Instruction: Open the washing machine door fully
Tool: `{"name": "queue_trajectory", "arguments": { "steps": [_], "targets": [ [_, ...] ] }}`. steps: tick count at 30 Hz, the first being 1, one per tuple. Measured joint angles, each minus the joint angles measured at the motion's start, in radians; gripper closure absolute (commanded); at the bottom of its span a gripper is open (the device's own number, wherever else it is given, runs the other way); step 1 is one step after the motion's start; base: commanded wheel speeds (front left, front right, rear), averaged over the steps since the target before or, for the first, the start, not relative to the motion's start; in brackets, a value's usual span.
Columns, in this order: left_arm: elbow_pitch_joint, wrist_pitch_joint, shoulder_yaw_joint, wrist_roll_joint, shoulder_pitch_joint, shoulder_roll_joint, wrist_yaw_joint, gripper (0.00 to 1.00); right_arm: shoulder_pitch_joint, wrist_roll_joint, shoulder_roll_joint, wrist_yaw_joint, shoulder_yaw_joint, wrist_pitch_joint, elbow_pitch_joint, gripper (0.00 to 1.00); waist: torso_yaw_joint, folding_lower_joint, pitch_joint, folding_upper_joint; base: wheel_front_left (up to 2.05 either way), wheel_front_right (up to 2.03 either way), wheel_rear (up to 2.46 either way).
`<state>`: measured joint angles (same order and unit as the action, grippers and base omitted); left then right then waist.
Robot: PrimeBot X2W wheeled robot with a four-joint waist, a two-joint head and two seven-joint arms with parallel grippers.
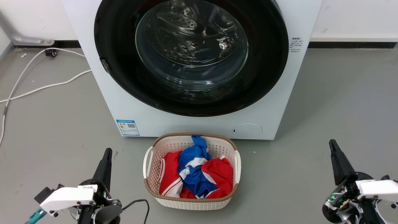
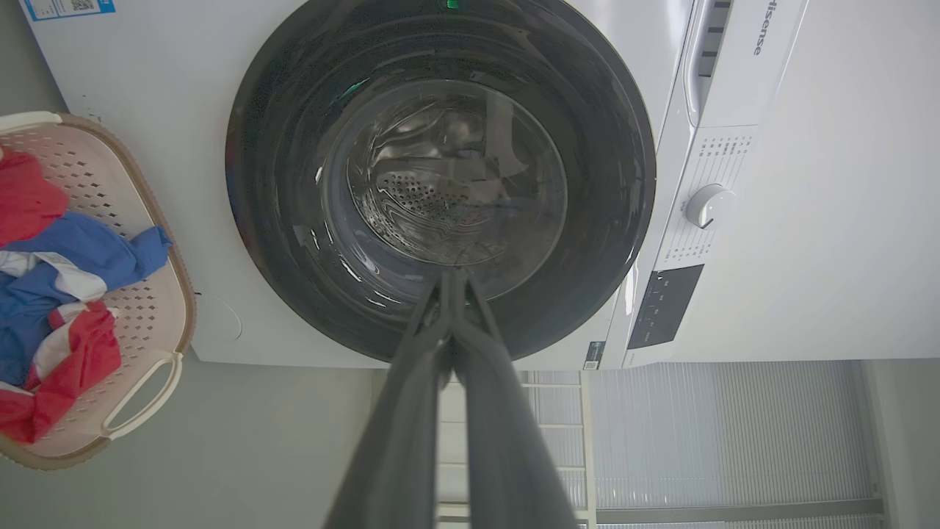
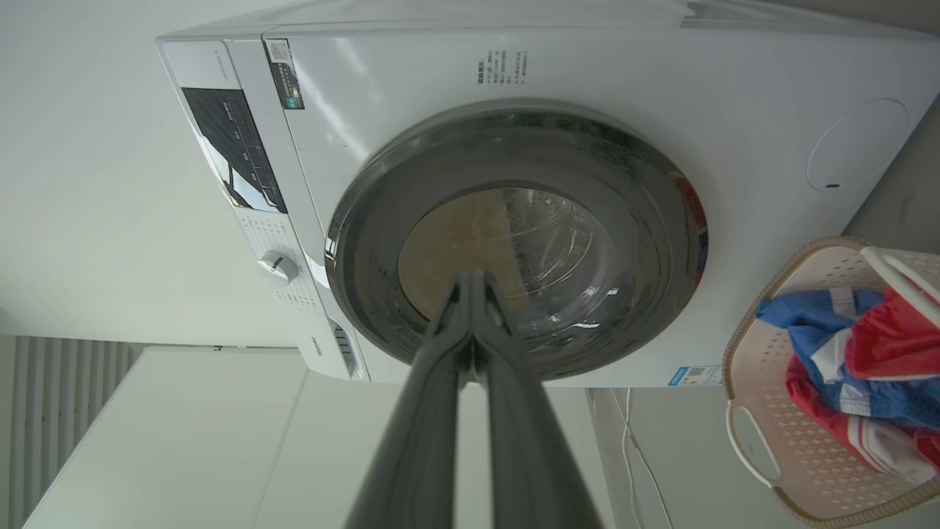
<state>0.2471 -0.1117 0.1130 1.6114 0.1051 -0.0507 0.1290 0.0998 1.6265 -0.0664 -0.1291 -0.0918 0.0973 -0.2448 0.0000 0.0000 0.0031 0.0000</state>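
Looking at the washing machine door (image 1: 124,77) here: shut, sitting flush in the white front of the washing machine (image 1: 192,126), at the far end of the floor and pretty much dead centre. Faces straight toward the near side. Being a round disc, has no real long axis, so nothing to line up on but the rim. Spotted a small grey catch (image 1: 104,65) on its left rim, so guessing hinged on the right and swinging open from the left.

Left gripper (image 1: 108,151): low at the near left, fingers pressed together, holding nothing, pointing far. Same story for the right gripper (image 1: 332,143) at the near right, closed up and empty. Both well apart from the door, with a laundry basket (image 1: 148,183) of red and blue clothes (image 1: 217,174) parked between them, just in front of the machine.

From the left gripper, lies far and to the right; from the right one, far and to the left. Would pick the left arm as nearer that catch side. Probably means reaching past the basket, hooking the left rim, pulling toward the near side and sweeping right.
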Motion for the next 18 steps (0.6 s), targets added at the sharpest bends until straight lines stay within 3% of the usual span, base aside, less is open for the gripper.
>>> {"name": "queue_trajectory", "arguments": {
  "steps": [18],
  "targets": [
    [0.000, 0.000, 0.000, 0.000, 0.000, 0.000, 0.000, 1.00, 0.000, -0.004, 0.003, 0.000, -0.005, 0.002, 0.000, 1.00, 0.000, 0.0000, 0.000, 0.0000, 0.00, 0.00, 0.00]
  ]
}}
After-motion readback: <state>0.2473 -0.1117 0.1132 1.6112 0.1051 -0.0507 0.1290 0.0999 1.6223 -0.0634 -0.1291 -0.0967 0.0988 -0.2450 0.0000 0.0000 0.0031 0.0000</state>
